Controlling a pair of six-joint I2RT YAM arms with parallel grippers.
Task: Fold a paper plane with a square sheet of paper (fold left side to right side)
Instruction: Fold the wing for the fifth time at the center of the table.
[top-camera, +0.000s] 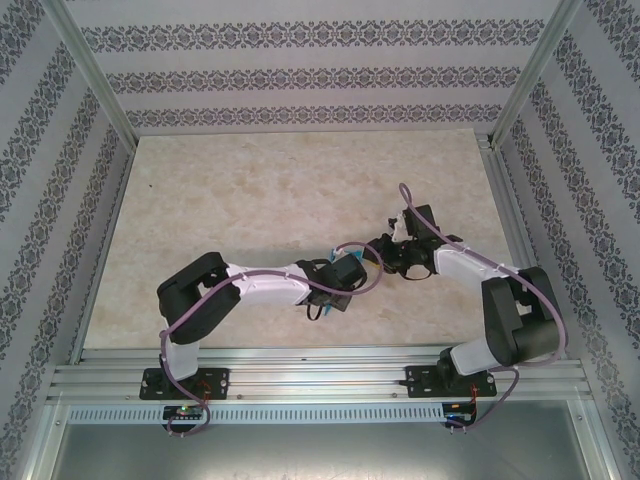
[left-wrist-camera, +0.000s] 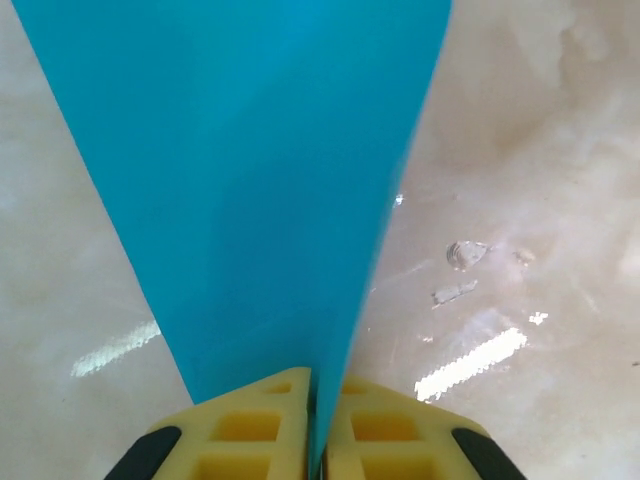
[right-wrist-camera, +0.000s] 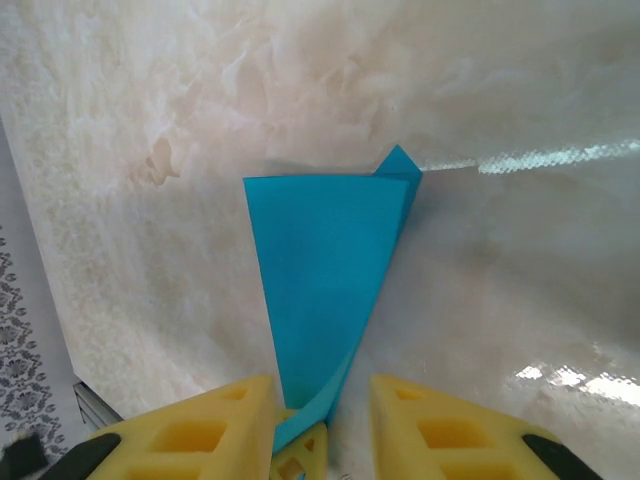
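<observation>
You have a wide beige marbled desk (top-camera: 220, 200) in front of you, walled in by patterned wallpaper (top-camera: 300, 75). The white left arm (top-camera: 260, 285) reaches in from 7 o'clock and the white right arm (top-camera: 480, 270) from 5 o'clock. In the top view they meet a little toward 4 o'clock from the desk's middle.

The thin cyan-blue paper plane (right-wrist-camera: 325, 260), a narrow creased dart, sits where the two arms meet. In your right wrist view its wide end lies toward 12 o'clock, with a small folded corner (right-wrist-camera: 400, 165) poking up at 1 o'clock. It tapers to a point at 6 o'clock. You cannot tell whether the wide end rests on the desk or hangs just above it.

Your left hand (left-wrist-camera: 318, 440) is clenched on the paper plane. Its yellow ribbed fingers (left-wrist-camera: 260, 430) press together on the narrow end, and the blue fans out from them toward 12 o'clock.

Your right hand (right-wrist-camera: 322, 400) is released. Its yellow fingers (right-wrist-camera: 200, 435) stand apart, with the plane's tip running down between them and a gap only on its right side. In the top view this hand lies at 2 o'clock from the left one, close beside it.

A few small scuffs (left-wrist-camera: 465, 255) mark the glossy desk at 3 o'clock of the paper.
</observation>
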